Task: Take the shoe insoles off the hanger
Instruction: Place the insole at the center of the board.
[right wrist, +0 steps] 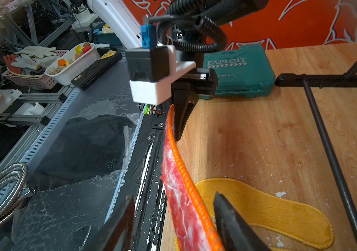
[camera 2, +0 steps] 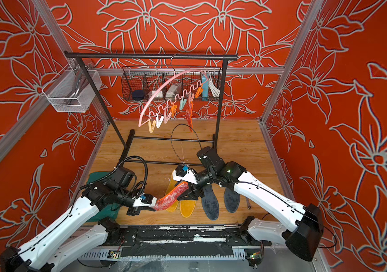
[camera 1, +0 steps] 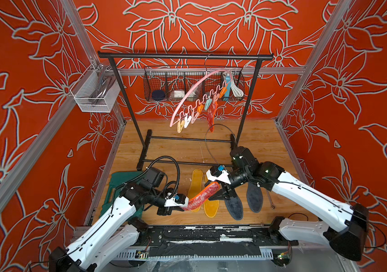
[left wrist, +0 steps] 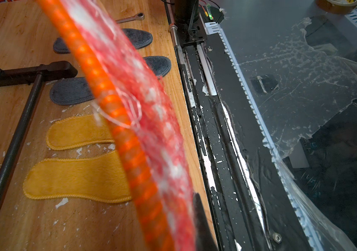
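Above the table's near edge, a little left of its middle, my left hand (camera 1: 186, 204) is clamped fully shut on one end of a mottled red-pink fuzzy insole with orange stitched edging (camera 1: 203, 195). The insole is held edge-up and clear of the wood, bridging across to my right hand (camera 1: 221, 192). That hand's jaws stand apart on either side of the other end. In the right wrist view the strip runs between the fingers (right wrist: 234, 219), close against one, and nothing is pinched. I read this as a hand-over: the right is now closing to take the insole over, so that the left is free to let go.

Beneath the bridge, two mustard-yellow plush insoles (camera 1: 211, 207) lie flat side by side on the wooden table (camera 1: 176, 146). Two dark grey felt insoles (camera 1: 233, 208) lie next to them towards the right edge. All four point the same way, sorted by colour, so I judge that the held one belongs in the bare patch left of the yellow pair, short of the green plastic tool case (camera 1: 117, 186) at the left edge.

Towards the far edge, the thin pink arched plastic hanger (camera 1: 194, 91) hangs tilted by its metal hook from the top bar of the tall black metal rack (camera 1: 185, 56). Most of its small clothespins dangle empty. One last red-pink insole (camera 1: 211, 115) is still clipped near the raised end, so the job is nearly done.
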### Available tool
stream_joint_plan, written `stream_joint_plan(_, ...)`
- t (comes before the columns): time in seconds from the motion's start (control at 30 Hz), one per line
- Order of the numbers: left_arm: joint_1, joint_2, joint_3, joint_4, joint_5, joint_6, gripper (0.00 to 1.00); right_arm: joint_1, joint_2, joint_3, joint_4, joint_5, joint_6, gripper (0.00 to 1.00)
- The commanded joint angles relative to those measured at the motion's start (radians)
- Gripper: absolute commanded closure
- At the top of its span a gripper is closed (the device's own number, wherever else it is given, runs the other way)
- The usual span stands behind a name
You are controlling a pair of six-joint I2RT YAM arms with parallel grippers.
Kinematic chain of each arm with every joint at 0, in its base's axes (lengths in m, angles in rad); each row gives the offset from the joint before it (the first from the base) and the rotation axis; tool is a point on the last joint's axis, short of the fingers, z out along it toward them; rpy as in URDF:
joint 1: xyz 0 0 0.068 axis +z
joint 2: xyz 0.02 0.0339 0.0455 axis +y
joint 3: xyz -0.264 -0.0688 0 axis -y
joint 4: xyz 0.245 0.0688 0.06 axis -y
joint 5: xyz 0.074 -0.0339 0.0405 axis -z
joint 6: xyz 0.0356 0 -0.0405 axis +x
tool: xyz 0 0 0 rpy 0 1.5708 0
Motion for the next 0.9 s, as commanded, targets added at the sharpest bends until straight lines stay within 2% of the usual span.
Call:
stream_joint_plan(0.0, -0.004, -0.014, -0.006, -0.009, 0.009, 0.004, 1.0, -0.004, 0.032, 0.014, -0.008, -0.002, 0.037, 0.4)
stream_joint_plan(0.07, -0.003, -0.01, -0.01, 0.003, 0.011, -0.001, 1.0, -0.003, 0.047, 0.024, -0.01, -0.018, 0.036, 0.45)
stream_joint_plan(0.1, -0.004, -0.01, -0.013, 0.01, 0.011, -0.005, 1.0, -0.003, 0.052, 0.02, -0.003, -0.025, 0.038, 0.51)
stream_joint_plan(0.13, -0.004, -0.01, -0.014, 0.015, 0.01, -0.013, 1.0, -0.002, 0.057, 0.019, 0.005, -0.029, 0.041, 0.62)
stream_joint_plan(0.2, -0.003, -0.018, -0.008, 0.013, 0.002, -0.024, 1.0, -0.004, 0.072, 0.03, -0.001, -0.029, 0.029, 0.94)
stream_joint_plan(0.23, -0.003, -0.021, -0.007, 0.014, -0.005, -0.031, 1.0, -0.005, 0.079, 0.046, -0.02, -0.027, 0.012, 1.0)
stream_joint_plan(0.3, -0.003, -0.02, -0.009, 0.024, -0.015, -0.041, 0.96, -0.007, 0.084, 0.072, -0.065, -0.022, -0.021, 1.0)
stream_joint_plan(0.4, -0.002, -0.023, -0.011, 0.04, -0.037, -0.075, 0.7, -0.007, 0.073, 0.071, -0.068, 0.017, -0.031, 1.0)
stream_joint_plan(0.53, 0.012, -0.017, 0.021, 0.039, -0.007, -0.174, 0.22, -0.008, 0.056, 0.096, -0.115, 0.091, -0.071, 1.0)
stream_joint_plan(0.63, 0.025, -0.004, 0.045, 0.039, -0.002, -0.185, 0.15, -0.008, 0.051, 0.105, -0.145, 0.127, -0.105, 1.0)
stream_joint_plan(0.8, 0.064, 0.007, 0.038, 0.102, -0.077, -0.243, 0.14, -0.007, 0.102, 0.19, -0.284, 0.177, -0.219, 1.0)
stream_joint_plan(0.87, 0.105, 0.018, 0.026, 0.169, -0.078, -0.314, 0.12, -0.007, 0.113, 0.195, -0.286, 0.213, -0.225, 1.0)
